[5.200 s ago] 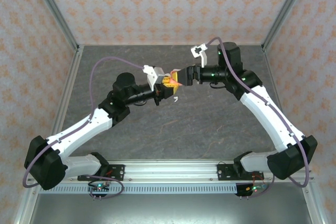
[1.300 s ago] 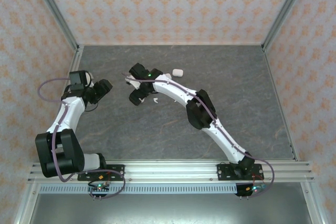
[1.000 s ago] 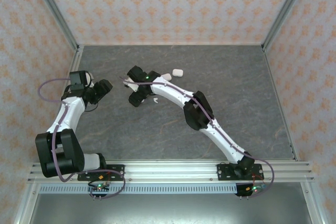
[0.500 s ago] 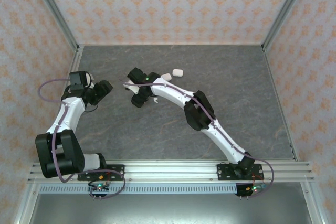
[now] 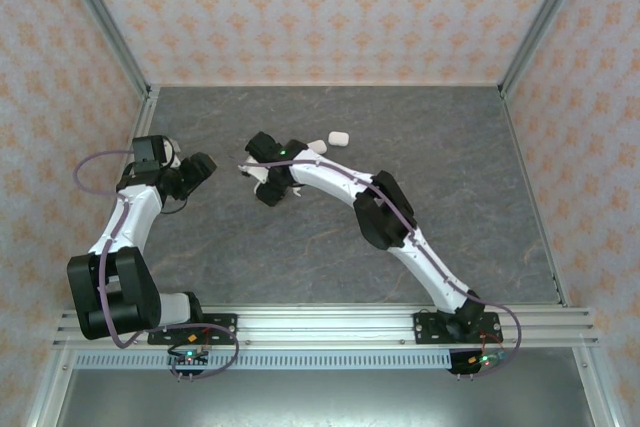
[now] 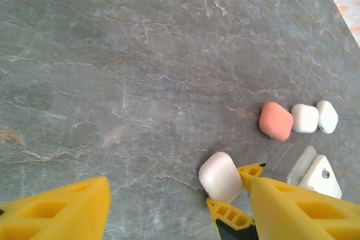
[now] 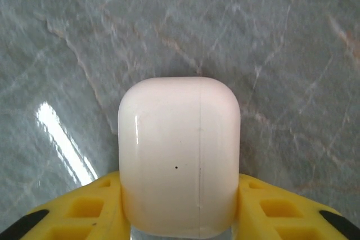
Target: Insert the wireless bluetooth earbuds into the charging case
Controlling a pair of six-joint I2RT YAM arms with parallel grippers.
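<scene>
1. Right jaws [image 7: 179, 188] are clenched on a closed, pale charging case [image 7: 179, 155], with a yellow finger against each side wall. The left jaws [image 6: 180, 209] stand released and wide apart, gripping nothing, well to the left.
2. The held case is left of centre on the far half of the table [image 5: 300, 257]. I cannot tell whether it rests on the table or hangs just above it. Near it lie a salmon case [image 6: 275, 121], a white case [image 6: 305, 118] just beside that, and a second white case [image 6: 327, 116] touching the first.
3. The step in hand looks like presenting the case for opening, so the earbuds can be seated. To do it well, keep the fingers off the lid seam, hold the body level, and bring the free jaws in slowly to lift the lid.
4. The table is grey veined stone-look and glossy, with a glare streak. A smooth case would likely slide if nudged. Orange-patterned wall panels in metal framing close in three sides.
</scene>
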